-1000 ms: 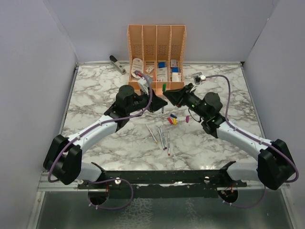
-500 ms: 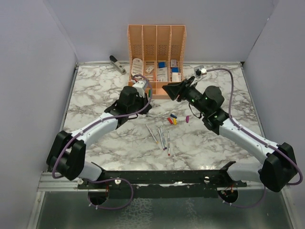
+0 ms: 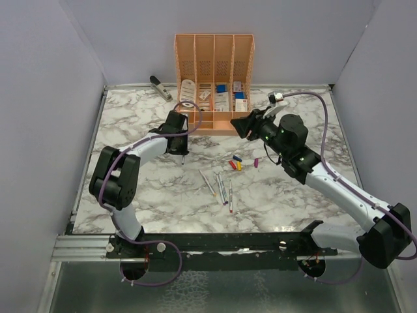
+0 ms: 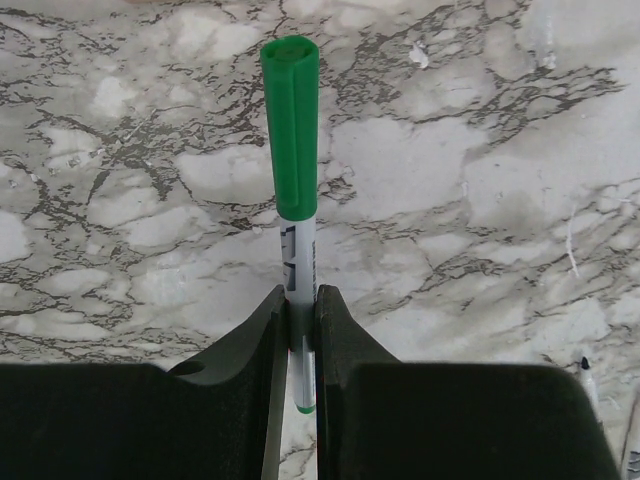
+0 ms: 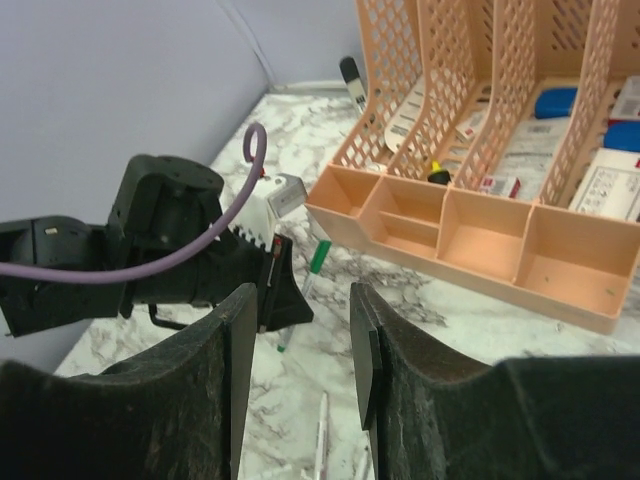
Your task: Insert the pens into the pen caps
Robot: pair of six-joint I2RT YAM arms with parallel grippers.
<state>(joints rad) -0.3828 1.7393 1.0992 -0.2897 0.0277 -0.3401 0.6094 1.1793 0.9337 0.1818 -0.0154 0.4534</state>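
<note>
- Clamped by its tail in the left gripper [image 4: 297,305]: the green-capped pen [image 4: 299,245], over the marble table [image 4: 480,200].
- Its long axis runs crosswise to the jaws, cap end up.
- And the right gripper [image 5: 300,320] gapes, jaws apart.

counter [image 3: 130,189]: we are seeing white marble veined in grey and black.
pen [image 4: 301,262]: we are seeing a whitish barrel with black print.
green cap [image 4: 292,120]: we are seeing bright green.
loose caps [image 3: 238,165]: we are picking out red, yellow, blue and purple.
organiser [image 3: 214,52]: we are seeing peach-orange lattice.
left gripper [image 4: 300,305]: we are seeing black.
right gripper [image 5: 300,335]: we are seeing black.
cable [image 3: 313,98]: we are seeing purple.
</note>
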